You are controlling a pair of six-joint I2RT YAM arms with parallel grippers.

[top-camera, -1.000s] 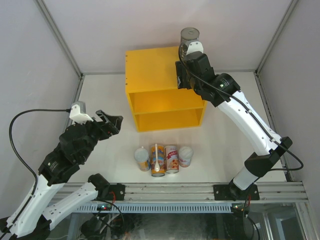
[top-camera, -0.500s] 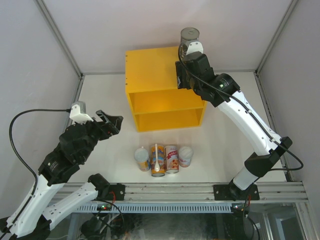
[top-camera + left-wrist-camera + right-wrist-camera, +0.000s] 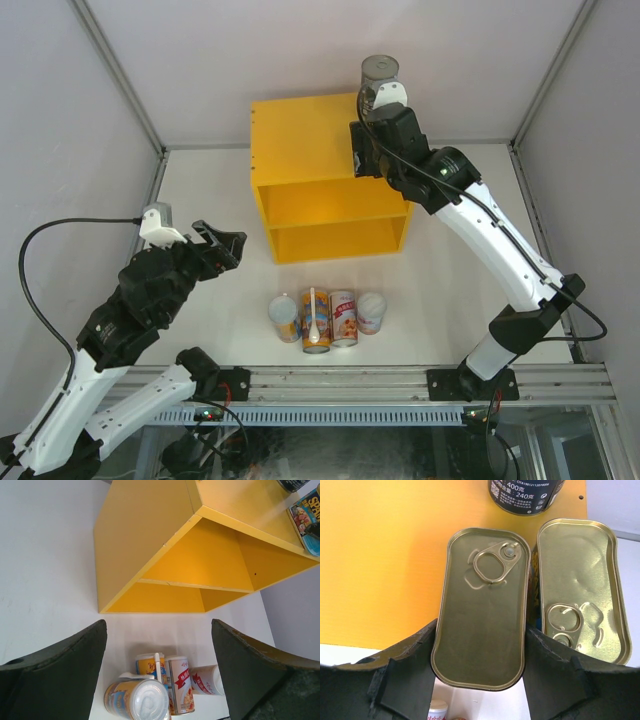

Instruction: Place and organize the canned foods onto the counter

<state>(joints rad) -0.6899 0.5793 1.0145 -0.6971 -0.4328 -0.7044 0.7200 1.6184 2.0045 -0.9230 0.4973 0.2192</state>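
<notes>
The yellow counter (image 3: 310, 135) stands at the back. On its top right sit the dark grey can (image 3: 380, 74) and a gold-lidded tin (image 3: 580, 610). My right gripper (image 3: 481, 630) is opening around the second gold-lidded tin (image 3: 482, 595) at the top's front edge, next to the first. The dark can (image 3: 526, 495) stands just behind them. On the table in front lie an orange-blue can (image 3: 285, 317), an orange-blue can with a white spoon (image 3: 316, 322), a white-red can (image 3: 343, 318) and an upright white-red can (image 3: 371, 311). My left gripper (image 3: 215, 245) is open and empty, left of the counter.
Both front compartments of the counter (image 3: 200, 565) are open. The left wrist view shows the four cans (image 3: 181, 682) below, between my fingers (image 3: 55, 675). White walls enclose the table on three sides.
</notes>
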